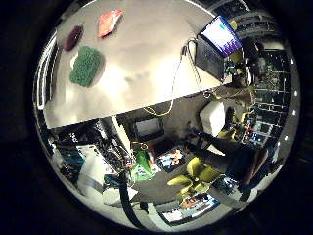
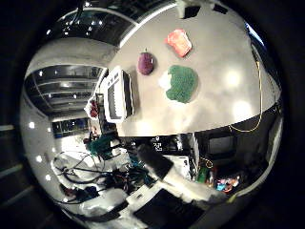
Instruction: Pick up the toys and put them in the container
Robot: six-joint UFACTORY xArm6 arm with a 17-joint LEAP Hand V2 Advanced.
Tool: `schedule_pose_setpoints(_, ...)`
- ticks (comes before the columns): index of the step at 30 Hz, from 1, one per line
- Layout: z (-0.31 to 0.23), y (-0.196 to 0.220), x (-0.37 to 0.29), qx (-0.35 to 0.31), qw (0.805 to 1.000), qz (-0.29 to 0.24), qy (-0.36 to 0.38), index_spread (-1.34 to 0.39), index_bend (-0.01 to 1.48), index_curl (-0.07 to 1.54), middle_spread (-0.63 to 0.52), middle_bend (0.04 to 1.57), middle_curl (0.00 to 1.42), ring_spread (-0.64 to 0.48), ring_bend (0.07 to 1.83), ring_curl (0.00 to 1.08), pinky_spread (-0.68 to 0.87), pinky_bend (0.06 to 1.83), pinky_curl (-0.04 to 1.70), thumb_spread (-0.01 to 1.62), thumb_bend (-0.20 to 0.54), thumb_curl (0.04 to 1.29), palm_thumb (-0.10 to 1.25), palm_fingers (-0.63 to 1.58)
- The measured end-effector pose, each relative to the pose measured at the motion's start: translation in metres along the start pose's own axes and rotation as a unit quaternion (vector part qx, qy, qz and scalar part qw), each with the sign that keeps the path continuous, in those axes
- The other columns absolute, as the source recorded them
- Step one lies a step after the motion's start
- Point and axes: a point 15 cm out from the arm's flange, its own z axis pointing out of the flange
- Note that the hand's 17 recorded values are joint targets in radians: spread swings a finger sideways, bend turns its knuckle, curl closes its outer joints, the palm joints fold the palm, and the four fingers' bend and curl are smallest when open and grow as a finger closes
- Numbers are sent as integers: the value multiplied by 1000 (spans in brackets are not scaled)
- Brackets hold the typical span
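We had the hand high above the table, well clear of every toy, and no part of it showed for certain in either palm view, so we could not tell its state. Nothing filled the views, so we judged it was holding nothing.

Below us lay three toys on the bare tabletop: the green one nearest the middle, the purple one just beyond it, and the orange one further along. All three sat apart, none touching. The container, a white basket, rested at the table's edge, near the purple toy, and looked empty, though its inside was hard to read.

Here was the risk as we saw it. The descent was a long one, and any drift could have put us between toys, nudging one away. The green toy looked soft and plump, so fingers might have slid over it. And the container hugged the edge: a clumsy drop could have tipped it or sent a toy to the floor.
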Motion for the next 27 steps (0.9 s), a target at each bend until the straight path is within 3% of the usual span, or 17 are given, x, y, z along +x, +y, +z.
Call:
schedule_pose_setpoints(17,2,-24,-134,-2,994,-107,0,-384,171,316,45,191,315,192,195,209,401,299,299,1029,-25,278,439,209)
schedule_pose_setpoints(25,81,4,-138,-38,994,-102,-16,-366,165,297,49,197,315,194,199,228,409,307,305,1036,-23,280,471,184)
schedule_pose_setpoints(27,88,4,-143,-20,995,-92,-32,-365,166,296,43,198,317,190,199,232,411,302,306,1033,-22,280,480,187)
